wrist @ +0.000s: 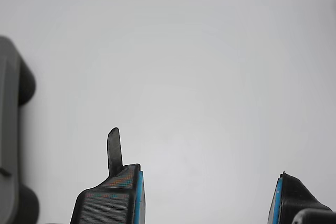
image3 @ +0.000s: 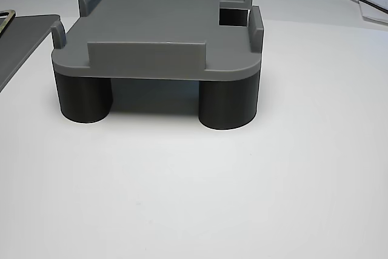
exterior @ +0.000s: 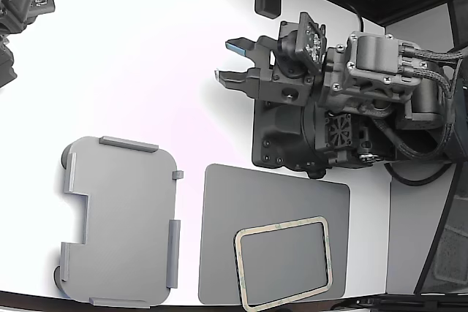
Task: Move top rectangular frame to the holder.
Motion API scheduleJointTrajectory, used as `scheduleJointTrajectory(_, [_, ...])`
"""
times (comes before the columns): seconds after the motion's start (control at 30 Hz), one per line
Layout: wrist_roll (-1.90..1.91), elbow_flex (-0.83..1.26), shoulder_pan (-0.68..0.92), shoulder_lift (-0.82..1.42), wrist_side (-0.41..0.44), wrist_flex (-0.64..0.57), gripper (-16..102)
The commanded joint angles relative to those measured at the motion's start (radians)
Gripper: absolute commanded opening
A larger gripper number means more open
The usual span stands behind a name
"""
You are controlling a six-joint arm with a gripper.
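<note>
One frame (exterior: 284,262) on mat (exterior: 227,210), holder (exterior: 121,221) beside, apart

The arm (exterior: 344,100) is built of dark grey and black blocks dotted with small silver screws. Braided black cables (exterior: 428,60) are seen at three o'clock. The gripper (exterior: 232,61) fingers are tipped with blue pads.

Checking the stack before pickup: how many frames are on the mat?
1 visible. The frame lies on the mat, near its lower edge in the exterior view. Any identical frames stacked beneath it would be hidden.
</note>
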Motion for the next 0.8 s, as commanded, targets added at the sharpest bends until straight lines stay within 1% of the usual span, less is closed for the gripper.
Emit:
scheduleJointTrajectory(0.0, [-0.008, -0.025, -0.008, 0.023, -0.014, -0.009, 100])
scheduleJointTrajectory(0.47, [-0.017, -0.035, -0.008, 0.021, -0.02, -0.009, 100])
scheduleJointTrajectory(0.67, [-0.071, -0.16, -0.006, -0.043, -0.046, -0.026, 100])
scheduleJointTrajectory(0.77, [-0.08, -0.265, 0.015, -0.141, -0.077, 0.006, 100])
